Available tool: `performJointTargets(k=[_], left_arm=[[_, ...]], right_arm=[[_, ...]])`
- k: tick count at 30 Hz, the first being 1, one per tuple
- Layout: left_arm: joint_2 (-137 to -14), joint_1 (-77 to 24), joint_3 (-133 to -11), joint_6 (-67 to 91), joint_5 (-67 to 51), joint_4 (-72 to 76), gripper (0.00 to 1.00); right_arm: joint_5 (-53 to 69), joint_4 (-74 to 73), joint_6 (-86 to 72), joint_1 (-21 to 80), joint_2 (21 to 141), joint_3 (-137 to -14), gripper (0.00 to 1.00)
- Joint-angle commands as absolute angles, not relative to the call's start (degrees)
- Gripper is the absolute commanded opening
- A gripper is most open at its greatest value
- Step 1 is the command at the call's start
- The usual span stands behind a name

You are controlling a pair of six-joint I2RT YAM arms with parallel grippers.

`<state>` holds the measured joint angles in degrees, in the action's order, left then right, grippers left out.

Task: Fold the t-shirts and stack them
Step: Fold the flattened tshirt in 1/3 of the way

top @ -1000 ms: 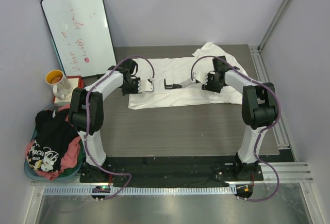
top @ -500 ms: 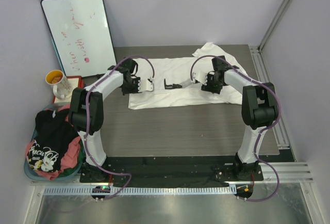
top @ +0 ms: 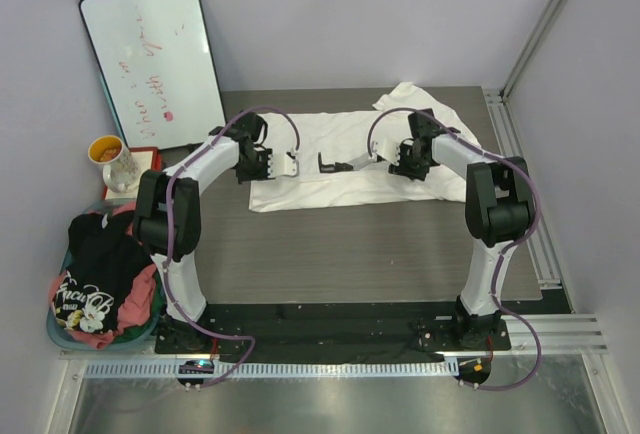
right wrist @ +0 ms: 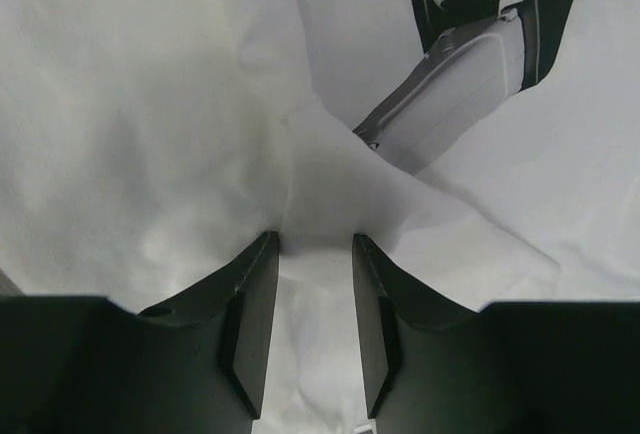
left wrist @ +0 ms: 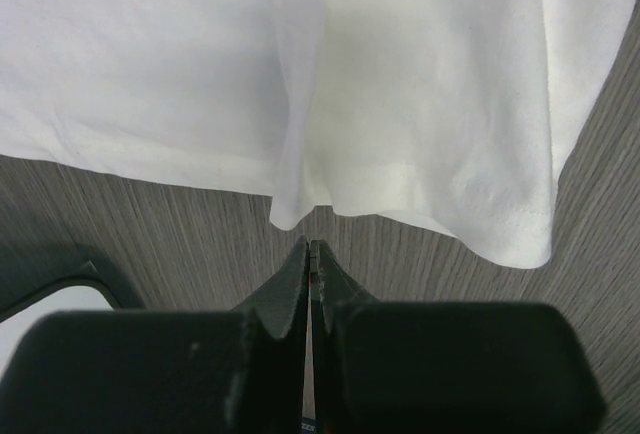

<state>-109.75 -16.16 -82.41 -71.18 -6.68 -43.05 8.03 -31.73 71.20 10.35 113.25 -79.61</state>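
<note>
The large white t-shirt (top: 340, 144) lies spread at the far middle of the table, its black chest graphic (top: 335, 164) showing between the arms. My left gripper (top: 283, 166) is shut and empty. In the left wrist view its tips (left wrist: 310, 246) sit over bare table, just short of the shirt's hem (left wrist: 400, 84). My right gripper (top: 388, 161) is open and pressed down onto the white shirt (right wrist: 150, 104). In the right wrist view (right wrist: 315, 244) fabric lies between its fingers and a raised fold sits at the tips, with the graphic (right wrist: 480, 14) just beyond. The black t-shirt (top: 95, 264) and the pink-red one (top: 140, 299) lie heaped in the basket.
The teal-rimmed laundry basket (top: 58, 332) stands at the near left edge. A whiteboard (top: 150, 64) leans at the back left, with a mug (top: 112, 159) in front of it. Dark wood-grain table (top: 350, 244) shows in front of the shirt.
The right arm has shifted very slightly to the left. The left arm and the shirt have not visibly moved.
</note>
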Motion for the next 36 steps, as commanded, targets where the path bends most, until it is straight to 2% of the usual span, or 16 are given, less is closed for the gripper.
performJointTargets(k=[1,5,6,8,19,25,36], left_arm=[[-108.99,-16.17,-84.46,-72.07,-7.29,-42.01,0.00],[-108.98,-16.17,-84.29,-72.07,-7.38,-41.92,0.00],[-108.98,-16.17,-84.37,-72.07,-7.38,-41.84,0.00],[-109.07,-16.17,-84.38,-71.98,-7.47,-41.75,0.00],[-109.25,-16.17,-84.81,-71.98,-8.09,-41.66,0.00],[-109.42,-16.17,-84.38,-71.46,-8.35,-41.31,0.00],[-109.95,-16.17,-84.46,-71.02,-8.35,-40.96,0.00]], right_arm=[[7.30,-30.85,70.66,10.63,113.91,-82.18,0.39],[6.59,-30.76,70.93,10.63,114.34,-82.44,0.26],[6.42,-30.76,70.84,10.55,114.26,-82.79,0.14],[6.24,-30.76,70.84,10.63,114.17,-83.06,0.01],[5.27,-28.13,73.12,10.63,113.47,-87.10,0.01],[3.60,-24.00,75.49,11.34,116.88,-90.26,0.01],[2.28,-9.77,78.05,13.62,121.90,-92.29,0.01]])
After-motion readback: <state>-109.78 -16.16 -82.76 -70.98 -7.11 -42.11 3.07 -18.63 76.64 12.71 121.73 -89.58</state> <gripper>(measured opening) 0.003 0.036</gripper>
